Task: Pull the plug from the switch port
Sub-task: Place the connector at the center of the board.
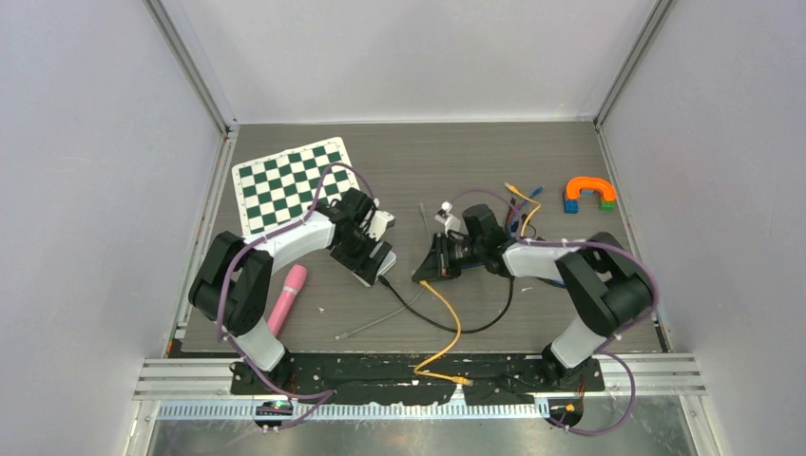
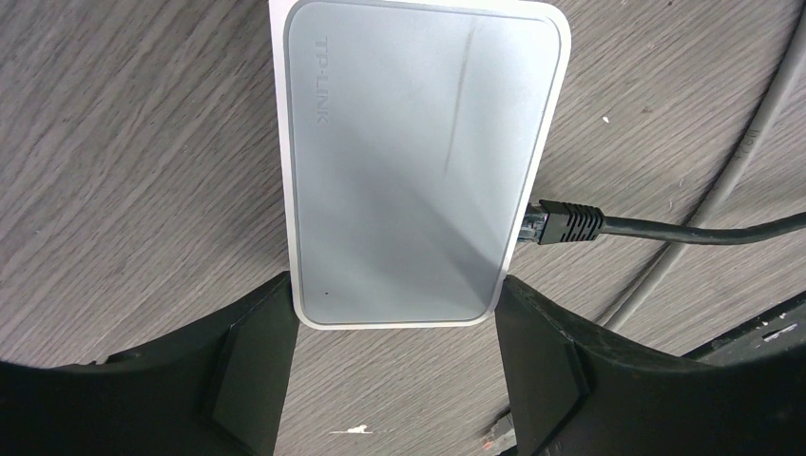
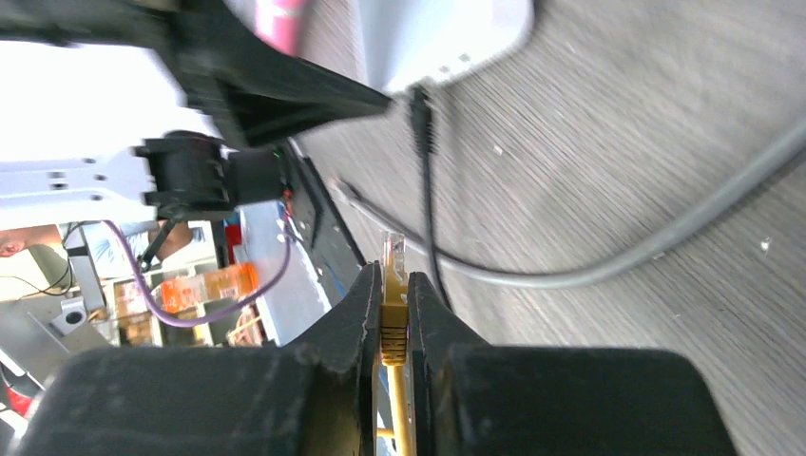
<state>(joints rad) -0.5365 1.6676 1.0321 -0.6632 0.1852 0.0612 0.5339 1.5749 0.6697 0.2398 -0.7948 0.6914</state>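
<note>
The switch (image 2: 418,161) is set on the table (image 1: 475,152) left of centre, clasped at its sides by the left gripper (image 2: 392,294). A cable plug (image 2: 566,225) is seated in the side toward the right arm. A second plug (image 3: 393,252) is pinched in the right gripper (image 3: 395,285), right of the switch and apart from it. A mat (image 1: 290,180) is laid behind the switch, a cylinder (image 1: 288,296) before it at the left, and blocks (image 1: 589,194) at the far right.

We are finding the left gripper (image 2: 392,302) standing wide, fingers pressing both sides of the switch (image 2: 409,161). The right gripper (image 3: 394,285) is pointing left, pinching the yellow plug (image 3: 393,252) tightly.
</note>
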